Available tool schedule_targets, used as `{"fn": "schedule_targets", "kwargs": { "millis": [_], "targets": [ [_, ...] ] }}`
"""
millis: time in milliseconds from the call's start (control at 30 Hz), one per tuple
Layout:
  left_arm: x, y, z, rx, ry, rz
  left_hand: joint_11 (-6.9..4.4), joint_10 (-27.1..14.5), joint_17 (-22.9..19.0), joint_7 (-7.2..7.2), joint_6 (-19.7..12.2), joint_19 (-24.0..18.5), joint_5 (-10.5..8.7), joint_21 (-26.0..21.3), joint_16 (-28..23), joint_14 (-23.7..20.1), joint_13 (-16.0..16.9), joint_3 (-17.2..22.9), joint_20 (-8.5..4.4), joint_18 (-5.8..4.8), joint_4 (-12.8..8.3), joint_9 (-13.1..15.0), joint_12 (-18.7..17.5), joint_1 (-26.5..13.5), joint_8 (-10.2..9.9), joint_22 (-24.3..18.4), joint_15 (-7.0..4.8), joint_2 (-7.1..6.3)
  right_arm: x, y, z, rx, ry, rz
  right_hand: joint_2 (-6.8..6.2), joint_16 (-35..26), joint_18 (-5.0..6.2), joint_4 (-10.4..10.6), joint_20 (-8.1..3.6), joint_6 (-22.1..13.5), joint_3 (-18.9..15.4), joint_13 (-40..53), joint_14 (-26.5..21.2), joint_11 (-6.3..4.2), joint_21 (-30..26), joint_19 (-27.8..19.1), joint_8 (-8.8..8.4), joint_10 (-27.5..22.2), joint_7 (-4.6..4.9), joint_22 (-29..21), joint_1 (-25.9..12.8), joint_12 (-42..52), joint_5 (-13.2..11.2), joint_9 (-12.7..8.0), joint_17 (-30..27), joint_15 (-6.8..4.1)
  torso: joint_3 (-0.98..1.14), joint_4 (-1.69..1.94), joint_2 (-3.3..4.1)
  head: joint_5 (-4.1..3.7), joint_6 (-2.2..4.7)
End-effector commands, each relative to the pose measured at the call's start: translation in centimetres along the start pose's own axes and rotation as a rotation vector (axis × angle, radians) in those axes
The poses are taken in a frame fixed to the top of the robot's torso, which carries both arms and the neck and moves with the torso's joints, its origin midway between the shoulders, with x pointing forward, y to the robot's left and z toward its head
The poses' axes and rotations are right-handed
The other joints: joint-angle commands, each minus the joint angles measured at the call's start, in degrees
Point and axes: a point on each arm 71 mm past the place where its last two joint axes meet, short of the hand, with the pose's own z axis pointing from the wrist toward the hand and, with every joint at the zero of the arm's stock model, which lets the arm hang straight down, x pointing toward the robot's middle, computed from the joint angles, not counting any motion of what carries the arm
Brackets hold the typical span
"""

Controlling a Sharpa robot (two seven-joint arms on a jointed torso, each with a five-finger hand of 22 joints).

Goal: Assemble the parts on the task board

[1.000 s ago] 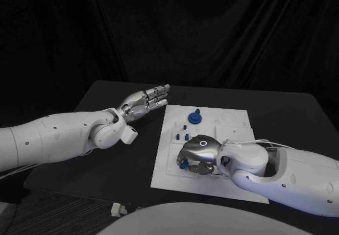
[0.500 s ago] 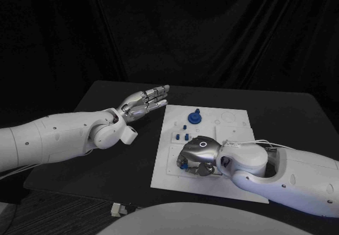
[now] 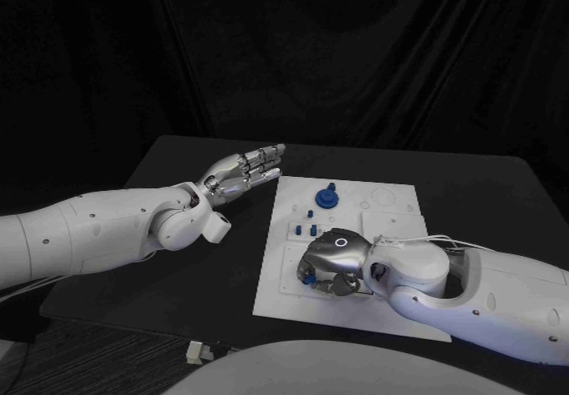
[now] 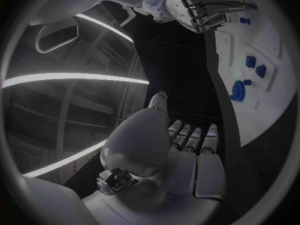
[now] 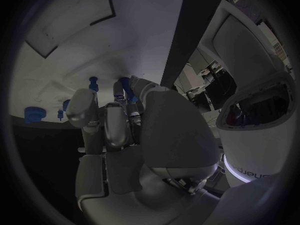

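Observation:
The white task board (image 3: pixel 391 222) lies in the middle of the black table. My right hand (image 3: pixel 330 262) is bent down over the board's near left part, its fingers curled round a small blue part (image 3: pixel 308 280). In the right wrist view the fingertips (image 5: pixel 119 92) pinch this blue part (image 5: pixel 125 82) against the board (image 5: pixel 75 40). My left hand (image 3: pixel 243 171) hovers open and flat above the table, left of the board's far corner, holding nothing. Its straight fingers (image 4: pixel 190 135) show in the left wrist view.
A round blue part (image 3: pixel 324 197) stands at the board's far left, with small blue pieces (image 3: pixel 306 217) between it and my right hand. The left wrist view shows the same round part (image 4: pixel 238 90) and pieces (image 4: pixel 255 65). Bare black table (image 3: pixel 178 271) lies left of the board.
My right hand's fingers have shifted slightly around the blue part, staying at the same spot on the board. The left hand has not moved.

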Motion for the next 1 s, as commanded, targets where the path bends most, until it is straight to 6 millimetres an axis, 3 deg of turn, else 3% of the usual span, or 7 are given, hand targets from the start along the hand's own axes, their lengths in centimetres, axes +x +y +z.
{"fn": "schedule_targets", "kwargs": {
  "millis": [33, 100, 200, 333, 800, 1000],
  "targets": [
    [0.17, -0.04, 0.07, 0.011, 0.007, -0.014, -0.27, 0.1, -0.1, 0.28, -0.1, 0.2, 0.26, 0.2, -0.2, -0.1, 0.0, 0.0, 0.39, 0.54, -0.3, 0.1, -0.2, 0.5, 0.4, 0.0, 0.45, 0.01, 0.00, 0.01, 0.04, 0.010, -0.013, -0.004, -0.36, 0.0, 0.22, -0.2, 0.19, -1.8, -0.4, 0.2, -0.1, 0.10, -0.2, -0.3, -0.89, -0.5, -0.47, 7.6, -0.9, 0.3, 0.7, -0.4, -0.1, -0.25, -0.01, -0.01, -0.01, 0.03, -0.01],
    [0.17, -0.04, 0.07, 0.010, 0.007, -0.014, -0.27, 0.1, -0.1, 0.28, -0.1, 0.2, 0.26, 0.2, -0.2, -0.1, 0.0, 0.0, 0.39, 0.54, -0.3, 0.1, -0.2, 0.5, 0.4, 0.0, 0.45, 0.01, -0.01, 0.01, 0.05, 0.011, -0.013, -0.004, -0.40, 0.0, 0.23, -0.3, 0.23, -3.6, -0.5, 0.4, -0.1, 0.11, -0.2, -0.4, -1.86, -0.6, -1.02, 7.6, -1.0, 0.5, 0.8, -0.9, -0.1, -0.25, -0.01, -0.02, -0.02, 0.06, -0.01],
    [0.17, -0.03, 0.06, 0.010, 0.007, -0.014, -0.27, 0.1, -0.1, 0.28, -0.1, 0.2, 0.26, 0.2, -0.2, -0.1, 0.0, 0.0, 0.39, 0.54, -0.3, 0.1, -0.2, 0.5, 0.4, 0.0, 0.45, 0.01, 0.00, -0.02, 0.07, 0.014, -0.012, -0.004, -0.39, -0.1, 0.27, -0.4, 0.29, -8.5, -1.0, 0.7, -0.2, 0.19, -0.5, -0.4, -2.64, -1.1, -2.73, 7.6, -1.3, 0.7, 0.9, -2.4, -0.3, -0.19, 0.01, 0.00, 0.00, 0.07, -0.01],
    [0.16, -0.01, 0.05, 0.009, 0.007, -0.015, -0.28, 0.1, -0.1, 0.33, 0.0, 0.2, 0.33, 0.2, -0.2, -0.1, 0.0, 0.0, 0.42, 0.54, -0.3, 0.1, -0.2, 0.5, 0.4, 0.0, 0.45, 0.14, 0.01, -0.06, 0.09, 0.016, -0.011, -0.004, -0.36, -0.3, 0.33, -0.3, 0.34, -10.1, -1.5, 0.8, -0.3, 0.28, -0.9, -0.6, -2.59, -1.5, -3.39, 7.5, -1.4, 0.8, 0.9, -3.0, -0.5, -0.13, 0.00, 0.01, -0.01, 0.07, -0.01],
    [0.24, 0.07, 0.10, 0.006, 0.011, -0.017, -0.25, 0.1, -0.1, 0.33, 0.0, 0.2, 0.40, 0.2, -0.2, -0.1, 0.0, 0.0, 0.44, 0.55, -0.3, 0.1, -0.2, 0.5, 0.4, 0.0, 0.46, 0.24, -0.12, -0.10, 0.06, 0.018, -0.032, -0.003, -0.24, -0.2, 0.33, 0.1, 0.42, -10.9, -2.2, 1.0, -0.4, 0.39, -1.1, -0.6, -2.44, -1.8, -3.86, 7.4, -1.9, 0.9, 0.6, -3.4, -0.5, -0.03, 0.01, -0.01, -0.01, 0.09, -0.01],
    [0.26, 0.16, 0.08, 0.002, 0.012, -0.019, -0.18, 0.1, -0.1, 0.30, 0.0, 0.2, 0.44, 0.2, -0.2, -0.1, 0.0, 0.1, 0.45, 0.55, -0.3, 0.1, -0.1, 0.5, 0.4, 0.0, 0.50, 0.35, -0.34, -0.16, -0.08, 0.021, -0.065, 0.000, 0.16, 0.1, 0.28, 1.4, 0.65, -10.8, -3.5, 1.3, -0.3, 0.56, -0.9, -0.5, -2.09, -2.0, -3.62, 7.5, -3.5, 1.2, 0.2, -3.8, -0.2, 0.29, -0.02, -0.02, 0.03, 0.13, -0.01]
  ]
}}
